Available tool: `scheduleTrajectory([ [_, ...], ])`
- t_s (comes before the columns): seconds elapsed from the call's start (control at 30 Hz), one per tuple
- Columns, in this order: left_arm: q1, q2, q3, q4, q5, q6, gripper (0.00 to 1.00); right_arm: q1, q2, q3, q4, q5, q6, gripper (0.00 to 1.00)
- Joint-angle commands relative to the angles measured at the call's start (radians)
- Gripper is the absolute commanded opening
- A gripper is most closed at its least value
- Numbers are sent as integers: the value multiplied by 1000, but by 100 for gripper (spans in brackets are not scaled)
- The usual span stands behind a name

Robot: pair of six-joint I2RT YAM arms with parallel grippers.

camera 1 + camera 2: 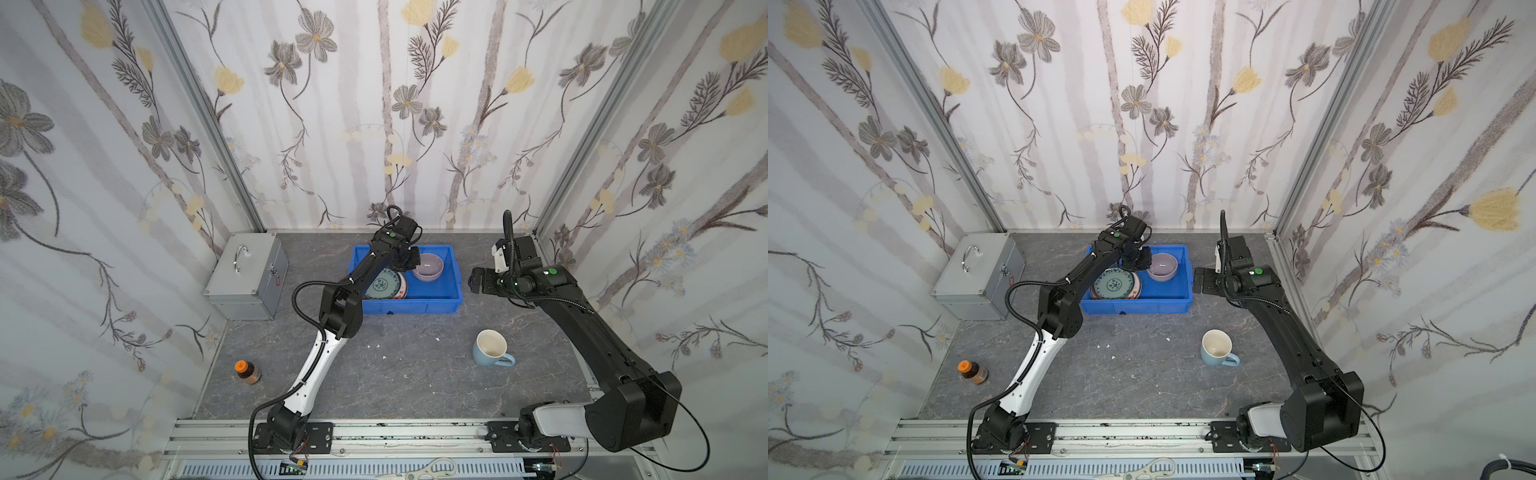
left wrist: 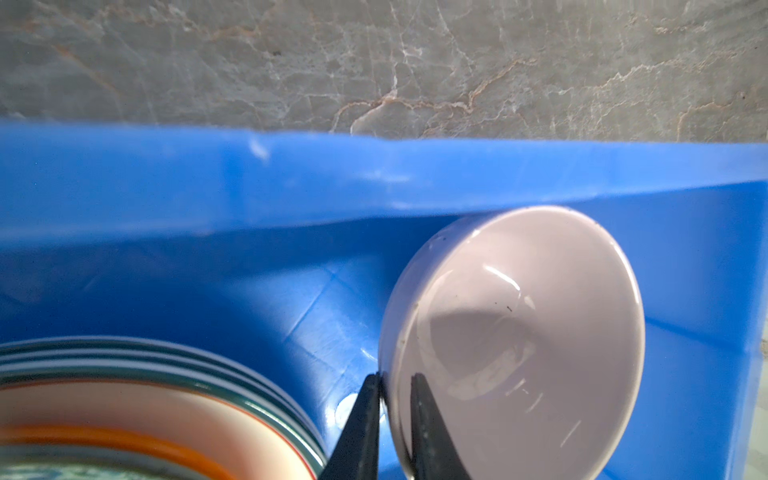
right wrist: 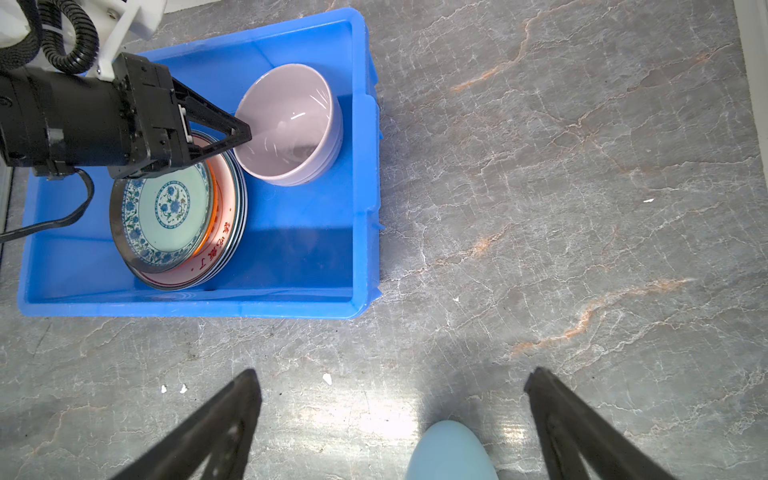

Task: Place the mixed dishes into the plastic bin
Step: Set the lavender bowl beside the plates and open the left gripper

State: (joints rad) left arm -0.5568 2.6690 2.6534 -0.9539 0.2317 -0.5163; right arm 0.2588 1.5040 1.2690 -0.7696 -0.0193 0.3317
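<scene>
In both top views the blue bin (image 1: pixel 415 305) (image 1: pixel 1150 307) sits at the back of the grey table (image 1: pixel 415 374). Inside it lie a stack of plates (image 1: pixel 384 286) (image 1: pixel 1115 284) on the left and a lilac bowl (image 1: pixel 428 266) (image 1: pixel 1161 266) upright on the right. The left gripper (image 1: pixel 411 259) (image 1: pixel 1142 259) reaches down to the bowl's near-left rim. The right gripper (image 1: pixel 473 282) (image 1: pixel 1198 282) hangs just beside the bin's right wall. A pale-blue mug (image 1: pixel 490 347) (image 1: pixel 1217 348) stands upright on the table, well apart from the bin. A silver case (image 1: pixel 247 274) and a small brown bottle (image 1: pixel 247 372) sit off to the left.

From the left wrist, the left gripper (image 2: pixel 395 376) has its two fingers close together, one either side of the bowl's (image 2: pixel 519 332) rim. I cannot tell whether they pinch it. The plates (image 2: pixel 124 399) lie beside it, the bin's wall (image 2: pixel 374 174) behind.

From the right wrist, the right gripper (image 3: pixel 392 376) is spread wide and holds nothing, above bare table with the mug (image 3: pixel 451 451) below it. Beyond, the left gripper (image 3: pixel 245 133) meets the bowl (image 3: pixel 286 124), which is close to the plates (image 3: pixel 166 208) in the bin (image 3: pixel 249 307).
</scene>
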Motion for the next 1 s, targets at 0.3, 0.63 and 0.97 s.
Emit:
scheduleTrajectory([
  [0.3, 8, -4, 19, 80, 12, -13, 20, 0, -43, -21, -13, 35, 28, 100],
  [0.63, 23, -72, 25, 58, 13, 27, 50, 0, -47, -16, -14, 38, 34, 100],
  [0.97, 79, -265, -134, -69, -33, 115, 58, 0, -42, -58, 44, 30, 79, 100],
])
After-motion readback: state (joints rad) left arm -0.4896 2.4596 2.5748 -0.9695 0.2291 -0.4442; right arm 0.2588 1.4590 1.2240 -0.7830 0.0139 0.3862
